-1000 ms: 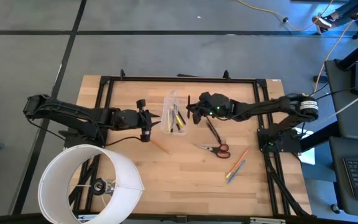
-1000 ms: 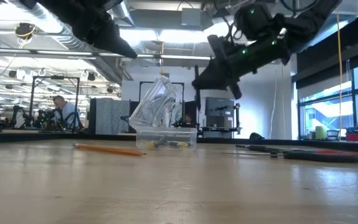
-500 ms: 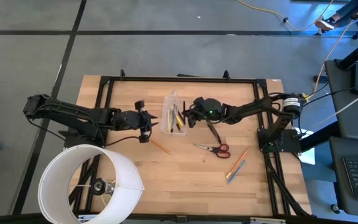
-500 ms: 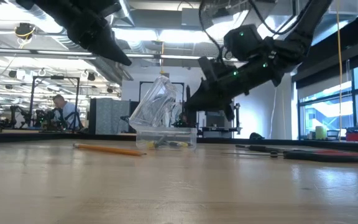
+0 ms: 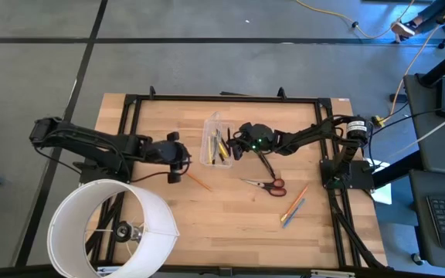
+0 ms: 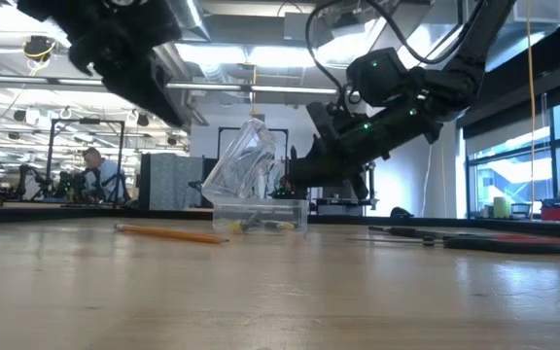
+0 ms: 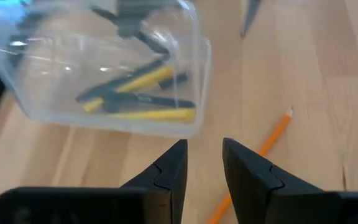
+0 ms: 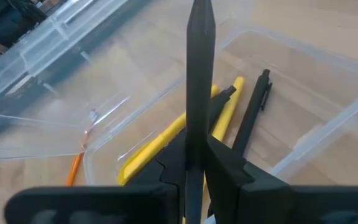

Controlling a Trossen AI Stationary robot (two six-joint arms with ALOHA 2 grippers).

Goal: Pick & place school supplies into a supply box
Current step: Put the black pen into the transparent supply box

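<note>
Right end effector (image 8: pixel 196 163) pinched tight on a black pen (image 8: pixel 199 74), poised over the clear supply box (image 5: pixel 215 141) at frame centre — ready to drop. Left end effector (image 7: pixel 202 163) slightly parted, empty, above the orange pencil (image 7: pixel 258 157) on the table (image 5: pixel 230 224).

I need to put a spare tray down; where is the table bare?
Bare: the table's near strip between the white cylinder and the orange and blue pencils. Crowded: around the supply box, scissors and both end effectors.

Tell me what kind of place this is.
Probably a robotics lab or workshop: a wooden table in a metal frame, exposed ceiling ducts, and a person at distant workbenches.
</note>
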